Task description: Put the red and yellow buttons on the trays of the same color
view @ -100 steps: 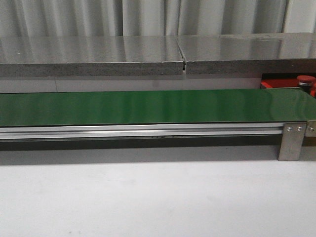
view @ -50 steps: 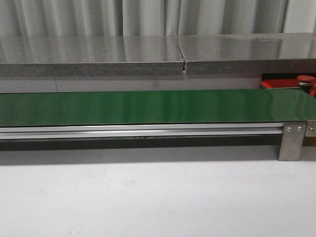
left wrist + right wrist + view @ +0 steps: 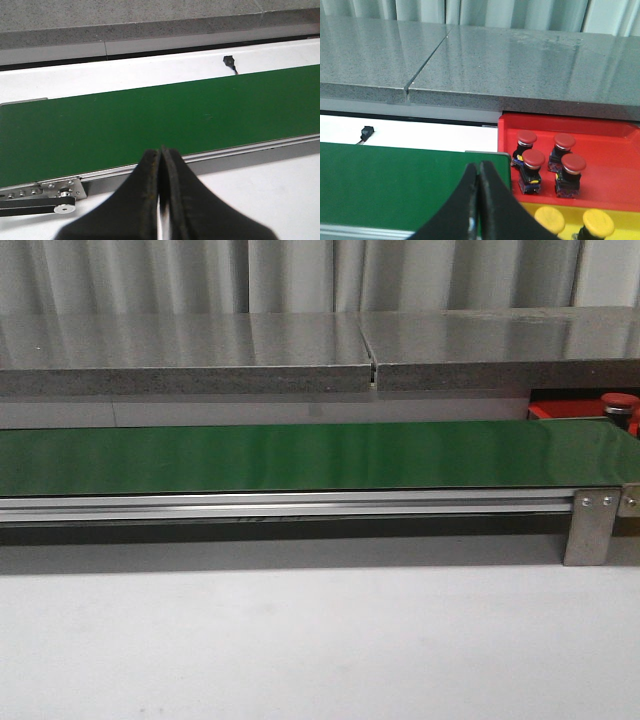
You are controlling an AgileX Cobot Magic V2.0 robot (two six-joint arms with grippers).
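Four glossy domed red buttons in flat red tray; both black grippers clenched, empty.

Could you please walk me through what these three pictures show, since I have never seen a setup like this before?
This is a two-armed robot at a white table. The front picture looks forward over the table at a long green belt; neither arm shows there. The other two pictures come from cameras on each wrist, so the dark fingers at the bottom belong to the arm itself. The left gripper is shut and holds nothing, above the belt's near edge. The right gripper is also shut and empty. Beyond it sits a red tray with four red buttons standing in it. Two yellow buttons stand on a yellow tray just in front of it.
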